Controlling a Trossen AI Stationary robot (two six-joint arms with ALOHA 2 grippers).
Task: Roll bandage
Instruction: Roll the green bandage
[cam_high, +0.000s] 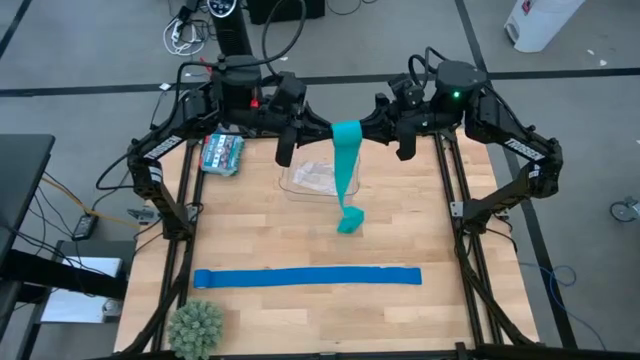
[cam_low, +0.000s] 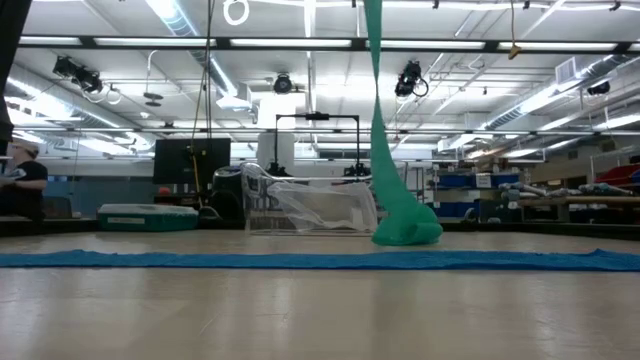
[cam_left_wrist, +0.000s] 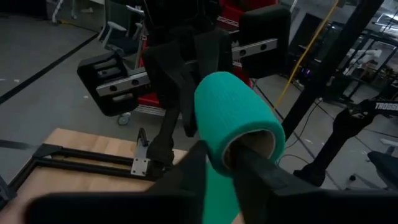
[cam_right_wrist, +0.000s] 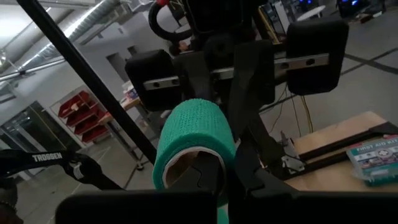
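1. Four views cover the scene. High view: both arms meet above the far edge of the wooden table (cam_high: 300, 240). The left gripper (cam_high: 322, 128) and right gripper (cam_high: 372, 125) face each other with the bandage (cam_high: 347, 160) between them. It is a teal-green strip whose upper end is wound into a small roll at the grippers; the rest hangs down and crumples on the table. A clear plastic container (cam_high: 312, 178) lies just behind it, a teal printed box (cam_high: 222, 153) sits near the left edge, a blue strip (cam_high: 307, 277) lies flat across the near part, and a spiky green ball (cam_high: 195, 326) rests at the near left corner. The box's print cannot be read here.

2. Low view: neither gripper shows. The bandage (cam_low: 385, 150) drops from above as a narrow, slightly twisted band and bunches into a heap on the tabletop, in front of the clear container (cam_low: 310, 208). The blue strip (cam_low: 320, 260) runs the full width. A person (cam_low: 20, 180) sits far off at the left.

3. Left wrist view: the left gripper (cam_left_wrist: 217, 163) has its jaws close together, one finger inside the roll's open core, clamped on the bandage (cam_left_wrist: 239, 115). "TROSSE" reads on a distant arm.

4. Right wrist view: the right gripper (cam_right_wrist: 214, 177) is clamped on the roll's (cam_right_wrist: 193, 134) other end. "TROSSEN" and "FIRST AID KIT" on the box (cam_right_wrist: 373, 158) are legible only here.
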